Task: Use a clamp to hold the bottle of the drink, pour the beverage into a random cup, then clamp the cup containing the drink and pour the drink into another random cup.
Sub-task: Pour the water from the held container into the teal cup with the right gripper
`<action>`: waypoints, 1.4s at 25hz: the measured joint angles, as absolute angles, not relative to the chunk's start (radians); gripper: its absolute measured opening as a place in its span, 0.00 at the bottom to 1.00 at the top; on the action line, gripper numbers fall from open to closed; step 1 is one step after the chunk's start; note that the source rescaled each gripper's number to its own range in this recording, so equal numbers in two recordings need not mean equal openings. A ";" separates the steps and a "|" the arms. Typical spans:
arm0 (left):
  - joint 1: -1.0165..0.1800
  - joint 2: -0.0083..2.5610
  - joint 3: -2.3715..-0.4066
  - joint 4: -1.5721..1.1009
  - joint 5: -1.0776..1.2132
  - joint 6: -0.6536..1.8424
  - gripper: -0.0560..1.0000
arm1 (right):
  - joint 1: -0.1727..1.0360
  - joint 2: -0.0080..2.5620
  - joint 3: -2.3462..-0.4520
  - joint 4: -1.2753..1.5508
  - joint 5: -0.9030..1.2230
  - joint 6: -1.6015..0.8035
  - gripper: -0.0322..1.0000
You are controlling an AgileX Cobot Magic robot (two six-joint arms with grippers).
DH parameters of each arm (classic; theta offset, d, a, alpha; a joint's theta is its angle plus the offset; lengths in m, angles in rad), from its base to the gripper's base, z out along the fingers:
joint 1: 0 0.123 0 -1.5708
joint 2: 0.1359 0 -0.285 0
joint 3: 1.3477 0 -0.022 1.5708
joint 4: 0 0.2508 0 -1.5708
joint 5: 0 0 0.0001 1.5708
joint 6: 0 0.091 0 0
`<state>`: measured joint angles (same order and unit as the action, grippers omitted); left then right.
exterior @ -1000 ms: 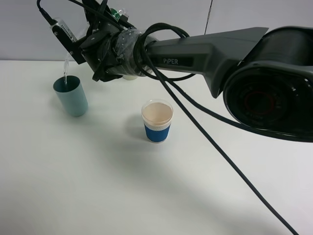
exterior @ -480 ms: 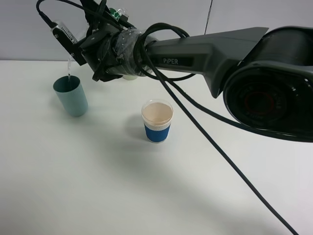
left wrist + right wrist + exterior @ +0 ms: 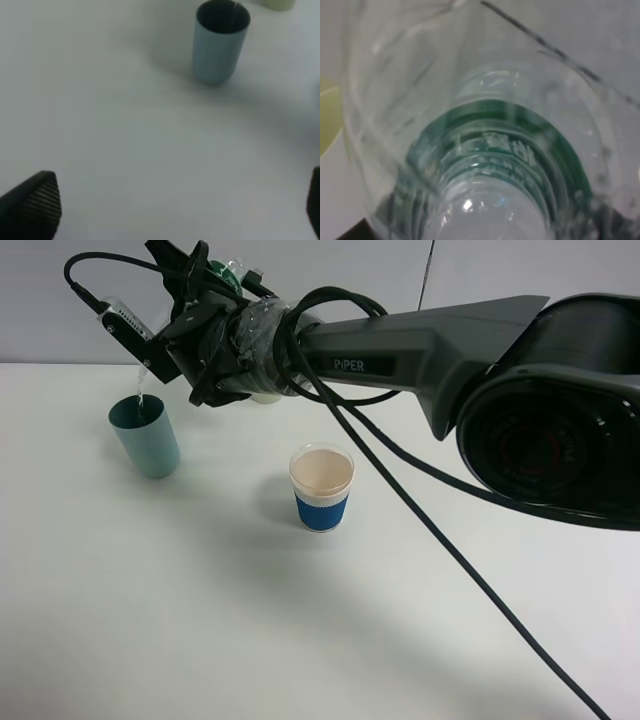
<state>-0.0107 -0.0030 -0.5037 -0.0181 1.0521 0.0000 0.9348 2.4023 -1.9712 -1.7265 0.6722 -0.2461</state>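
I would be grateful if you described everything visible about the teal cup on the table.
The teal cup is a plain, plastic-looking tumbler, darker inside. It stands upright on the white table, left of the blue-sleeved paper cup in the high view and apart from it. A thin stream falls into its mouth from the tilted bottle above.

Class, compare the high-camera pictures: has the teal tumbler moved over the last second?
No. The teal tumbler stands at the same spot, just as far left of the blue-sleeved paper cup, which has not shifted.
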 joint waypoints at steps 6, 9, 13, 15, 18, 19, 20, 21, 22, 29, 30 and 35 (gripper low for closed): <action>-0.011 -0.003 -0.504 -0.018 1.052 0.000 1.00 | 0.935 2.402 -1.971 -1.727 0.655 -0.246 0.03; -0.011 -0.003 -0.504 -0.018 1.052 0.000 1.00 | 0.935 2.402 -1.971 -1.727 0.653 -0.246 0.03; -0.011 -0.003 -0.504 -0.018 1.052 0.000 1.00 | 0.935 2.402 -1.971 -1.727 0.653 -0.246 0.03; -0.011 -0.003 -0.504 -0.018 1.052 0.000 1.00 | 0.935 2.402 -1.971 -1.727 0.653 -0.246 0.03; -0.011 -0.003 -0.504 -0.018 1.052 0.000 1.00 | 0.935 2.402 -1.971 -1.728 0.653 -0.247 0.03; -0.011 -0.003 -0.504 -0.018 1.052 0.000 1.00 | 0.935 2.402 -1.971 -1.728 0.653 -0.253 0.03; -0.011 -0.003 -0.504 -0.018 1.052 0.000 1.00 | 0.935 2.402 -1.971 -1.728 0.653 -0.266 0.03; -0.011 -0.003 -0.504 -0.018 1.052 0.000 1.00 | 0.935 2.402 -1.971 -1.728 0.653 -0.286 0.03; -0.011 -0.003 -0.504 -0.018 1.052 0.000 1.00 | 0.935 2.402 -1.971 -1.728 0.653 -0.309 0.03; -0.011 -0.003 -0.504 -0.018 1.052 0.000 1.00 | 0.937 2.402 -1.971 -1.728 0.653 -0.346 0.03; -0.011 -0.003 -0.504 -0.018 1.052 0.000 1.00 | 0.938 2.402 -1.971 -1.728 0.653 -0.330 0.03; -0.011 -0.003 -0.504 -0.018 1.052 0.000 1.00 | 0.939 2.402 -1.971 -1.728 0.650 -0.071 0.03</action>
<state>-0.0107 -0.0030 -0.5037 -0.0181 1.0521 0.0000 0.9391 2.4023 -1.9713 -1.7281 0.6496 -0.0712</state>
